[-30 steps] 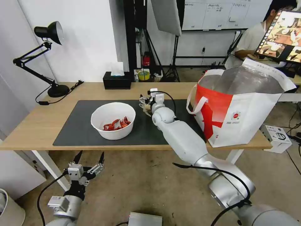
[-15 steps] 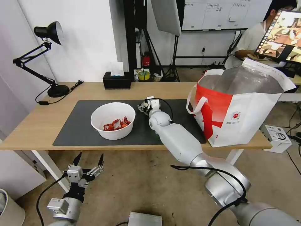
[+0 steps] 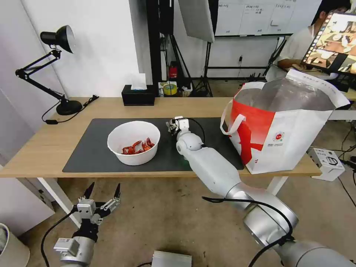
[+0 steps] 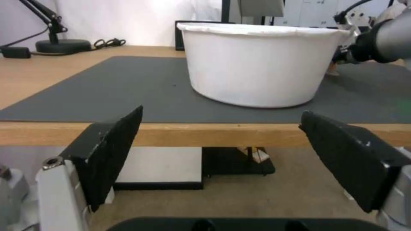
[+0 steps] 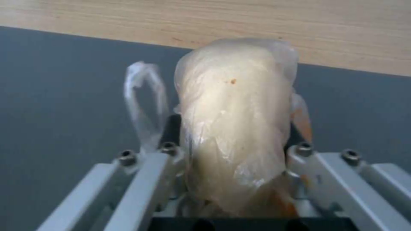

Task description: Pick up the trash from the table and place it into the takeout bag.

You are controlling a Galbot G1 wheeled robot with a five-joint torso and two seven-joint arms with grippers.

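One piece of trash, the ball [image 5: 233,128] in its clear film, sits clamped between the fingers of the right tool [image 3: 174,125], which hangs low over the grey mat [image 3: 92,152] between the bowl [image 3: 133,142] and the bag [image 3: 282,126]. In the right wrist view the beige lump is squeezed tall and narrow between the two metal fingers, with loose loops of film sticking out to one side; that pinch across the middle is probably what keeps so soft a thing from slipping. The ball is down on the mat, touching it. The bowl, red shells [image 3: 138,146] in its bottom, stands on the mat just beside the right tool, toward the robot's left, untouched. The bag stands at the bench's [image 3: 37,148] right end, its foil-lined mouth wide open and facing up, so a drop from above looks easy; the ball would have to be raised over the rim first. The left tool [image 3: 103,192] waits in front of the bench edge with its black fingers [image 4: 113,147] spread wide apart, holding nothing, and looks straight at the bowl's side. A tissue box [image 3: 138,95] and lamp [image 3: 55,66] stand at the far edge, well clear of the work.
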